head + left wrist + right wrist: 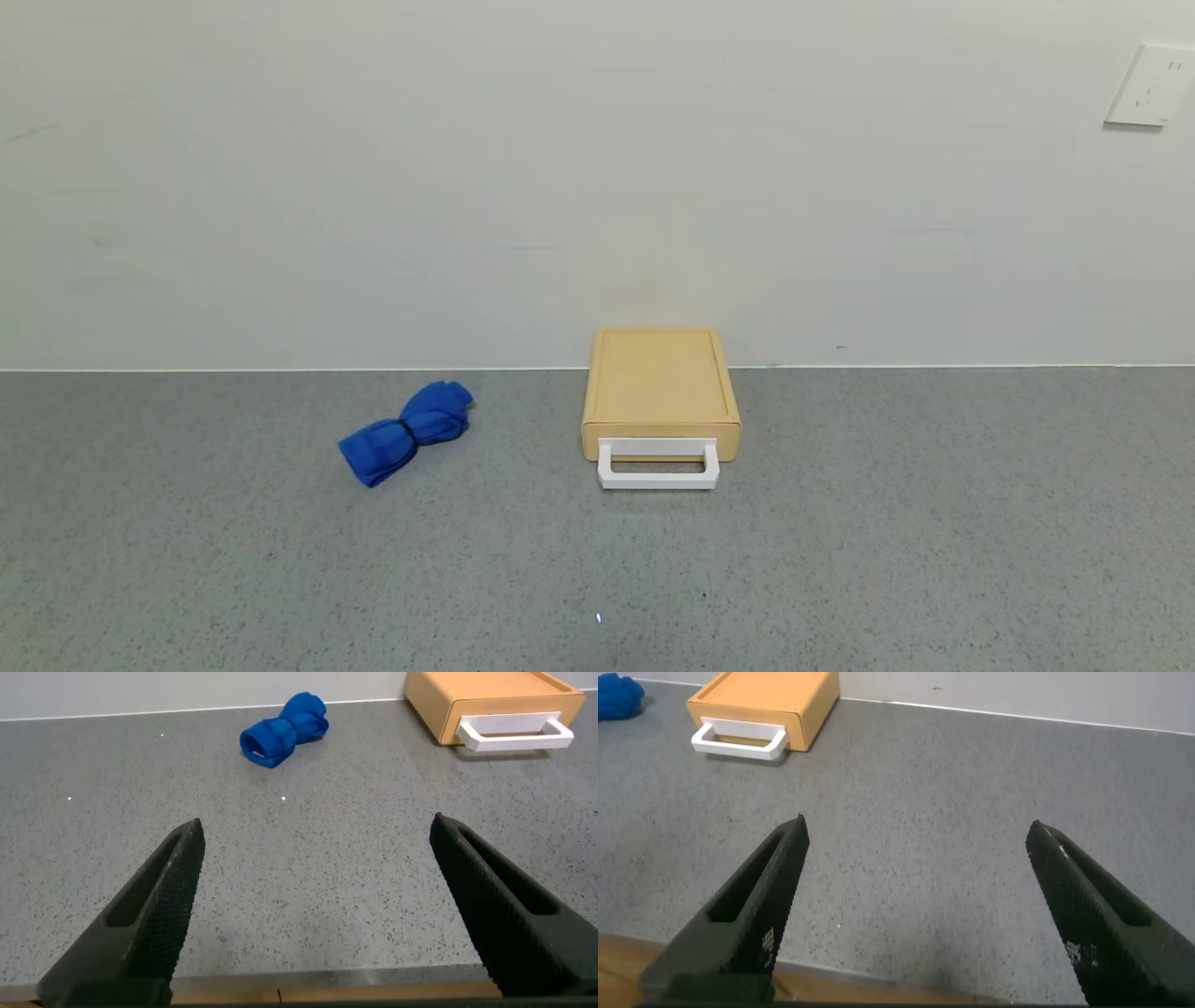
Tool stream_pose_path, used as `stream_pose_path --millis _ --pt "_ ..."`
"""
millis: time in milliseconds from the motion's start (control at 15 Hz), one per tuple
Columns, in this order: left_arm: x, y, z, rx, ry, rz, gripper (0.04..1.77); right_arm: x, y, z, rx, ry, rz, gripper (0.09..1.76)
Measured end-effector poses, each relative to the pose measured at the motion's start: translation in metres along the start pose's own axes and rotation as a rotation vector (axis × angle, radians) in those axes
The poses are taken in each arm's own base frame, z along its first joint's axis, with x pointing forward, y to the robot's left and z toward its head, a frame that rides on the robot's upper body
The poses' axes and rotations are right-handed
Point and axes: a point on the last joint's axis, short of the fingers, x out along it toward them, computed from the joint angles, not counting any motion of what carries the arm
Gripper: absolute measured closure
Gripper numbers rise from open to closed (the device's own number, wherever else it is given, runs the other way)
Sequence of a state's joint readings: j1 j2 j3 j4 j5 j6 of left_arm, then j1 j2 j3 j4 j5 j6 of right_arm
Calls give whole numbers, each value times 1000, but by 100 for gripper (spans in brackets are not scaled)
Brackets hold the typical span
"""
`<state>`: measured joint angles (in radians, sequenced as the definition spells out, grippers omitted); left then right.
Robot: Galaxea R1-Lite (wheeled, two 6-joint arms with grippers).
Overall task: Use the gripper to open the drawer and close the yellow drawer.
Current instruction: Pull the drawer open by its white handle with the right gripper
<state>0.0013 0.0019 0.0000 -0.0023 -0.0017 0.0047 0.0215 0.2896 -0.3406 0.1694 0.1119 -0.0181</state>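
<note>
— Where is the drawer found, and in what state?

— It is seated fully inside its flat yellow box, which is set against the wall at the back of the grey counter, a little right of centre in the head view. The front panel is seen flush with the box; only the white loop handle is projected forward, towards the robot.

— So how much of the task is judged done?

— None, as far as can be told. The drawer is shown shut and untouched, so both the pull-out and the push-back are taken to be still ahead.

— And the grippers?

— Neither is seen in the head view. The left gripper is held raised near the counter's front edge, jaws spread wide with nothing between them. The right gripper is held likewise — wide and empty. Both are kept well apart from the handle.

— Is anything else noted on the counter?

— A blue rolled cloth is laid well to the left of the box, clear of the drawer's path. A wall socket is mounted high on the right.
</note>
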Motion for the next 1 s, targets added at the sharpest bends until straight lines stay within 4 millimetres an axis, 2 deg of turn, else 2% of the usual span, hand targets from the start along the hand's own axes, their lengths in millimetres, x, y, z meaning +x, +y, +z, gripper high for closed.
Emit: stream_pose_path --millis 200,400,533,733,867,1000 --pt "0 0 0 0 0 0 7 31 -4 54 2 85 32 14" --pt "0 0 0 0 0 0 7 82 -6 108 0 151 80 14" --pt "0 0 0 0 0 0 7 126 -2 133 -4 203 126 14" --pt "0 0 0 0 0 0 7 192 17 157 -14 288 178 14" --pt "0 0 0 0 0 0 7 231 43 164 -6 338 192 14" --pt "0 0 0 0 0 0 7 263 74 162 -8 381 206 14"
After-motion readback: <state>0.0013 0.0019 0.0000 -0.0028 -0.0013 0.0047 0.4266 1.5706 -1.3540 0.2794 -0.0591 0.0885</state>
